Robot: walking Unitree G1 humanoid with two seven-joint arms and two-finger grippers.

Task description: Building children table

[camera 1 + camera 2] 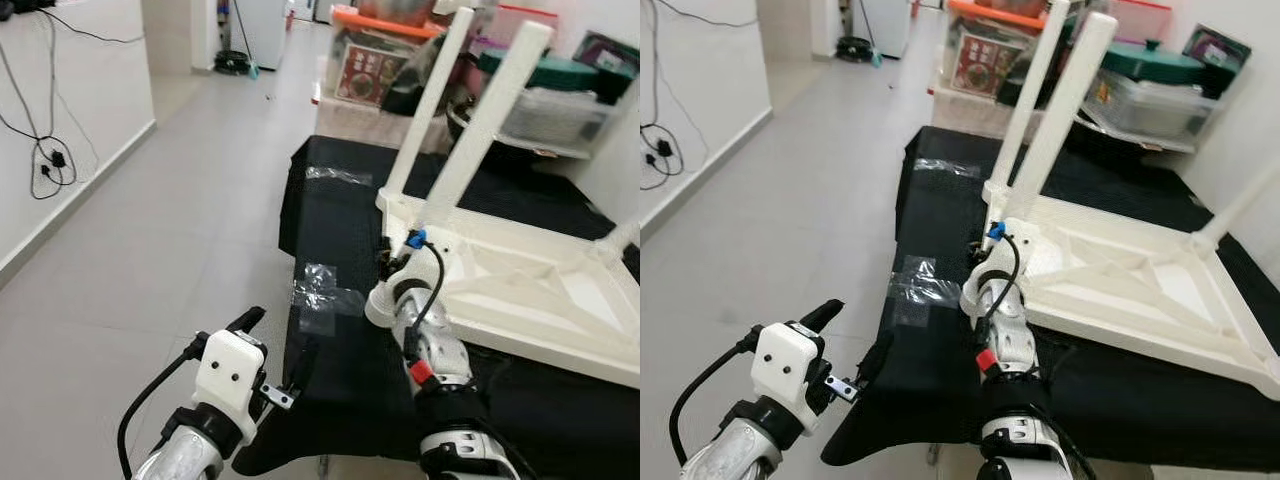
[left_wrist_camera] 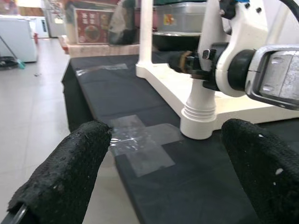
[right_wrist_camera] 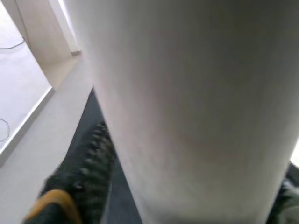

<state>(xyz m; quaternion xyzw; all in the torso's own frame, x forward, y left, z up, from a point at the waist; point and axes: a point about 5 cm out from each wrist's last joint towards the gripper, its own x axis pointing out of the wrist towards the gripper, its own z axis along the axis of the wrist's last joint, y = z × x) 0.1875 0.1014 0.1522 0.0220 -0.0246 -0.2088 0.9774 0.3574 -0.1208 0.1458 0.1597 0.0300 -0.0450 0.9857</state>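
Jaws: my right gripper [image 1: 400, 262] pinches the near white plastic leg [image 1: 478, 130] at the upturned white tabletop [image 1: 530, 290], left gripper [image 2: 159, 177] spread idle; seating unfinished.

White plastic children's table top [image 1: 520, 290] lies upside down on the black-covered surface [image 1: 340, 250], ribbed underside up, near corner close to the surface's edge. Two white round legs [image 1: 485, 130] stand up from it, tilted, side by side at the left-hand corners; a third leg [image 1: 622, 238] shows at the far right corner. The nearest leg has a threaded collar base [image 2: 198, 119] sitting at the corner, right beside the clear tape patch [image 2: 140, 144] on the cloth.
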